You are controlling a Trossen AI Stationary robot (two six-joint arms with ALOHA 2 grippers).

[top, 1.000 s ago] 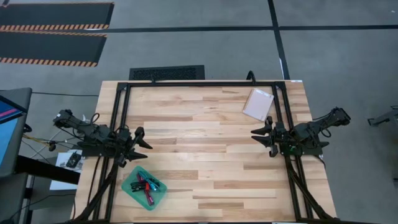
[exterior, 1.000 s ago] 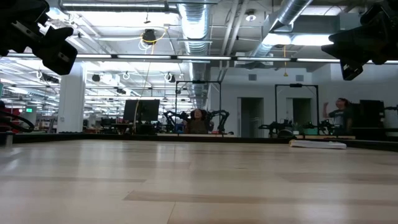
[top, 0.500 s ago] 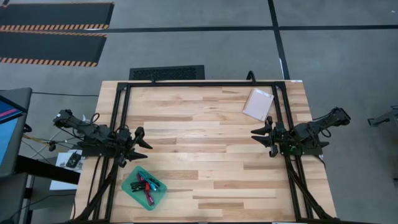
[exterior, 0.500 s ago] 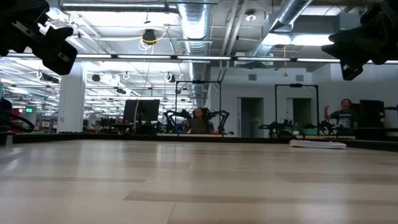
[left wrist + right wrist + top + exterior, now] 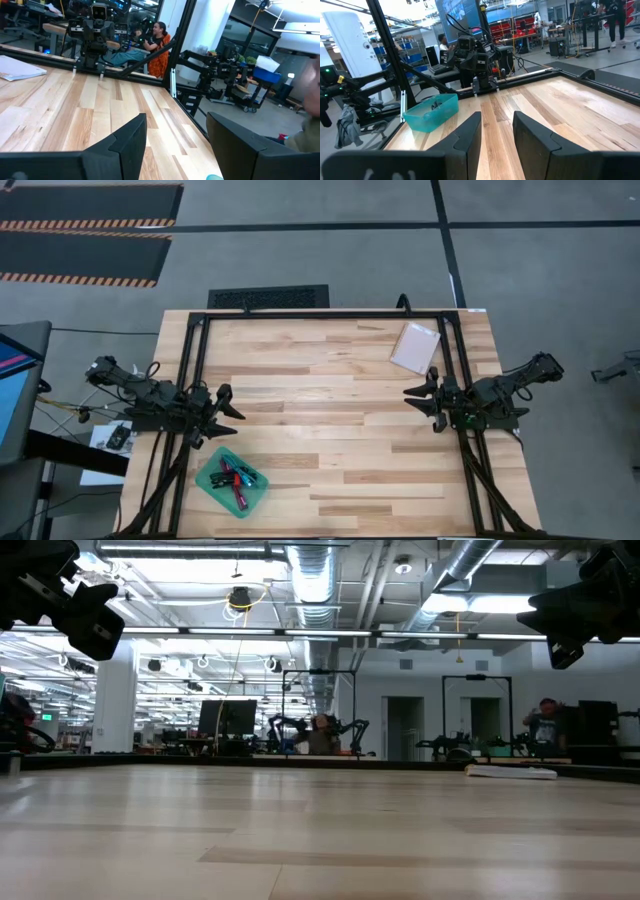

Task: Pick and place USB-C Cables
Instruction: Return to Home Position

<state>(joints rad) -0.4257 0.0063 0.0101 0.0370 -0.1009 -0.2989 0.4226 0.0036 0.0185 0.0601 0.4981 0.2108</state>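
here, both arms sit pulled back at opposite sides of the wooden table [image 5: 330, 440], each raised above the boards. the left gripper [image 5: 228, 411] hangs over the table's left edge, pointing inward, its two fingers spread wide with nothing between them. the right gripper [image 5: 411, 402] faces it from the right side, near the black frame rail [image 5: 455, 370], its fingers also apart and holding nothing.

the usb-c cables [image 5: 238, 478] lie heaped together inside the green bin [image 5: 206, 481], which rests on the table's front left corner, just beside the left gripper and toward the front edge. teal, magenta and dark strands show in the heap; the two dark ones cannot be told apart from above. in the right wrist view the bin's translucent wall hides most of what it holds, and a slanted black frame post passes behind the bin.

a white-pink flat packet [image 5: 415, 347] lies flat near the far right corner, close to the right gripper and well apart from the bin. a wide run of boards separates the two grippers.

beyond the table, a person in an orange top [image 5: 161, 44] sits at a bench, and another person [image 5: 545, 725] stands far off in the room.
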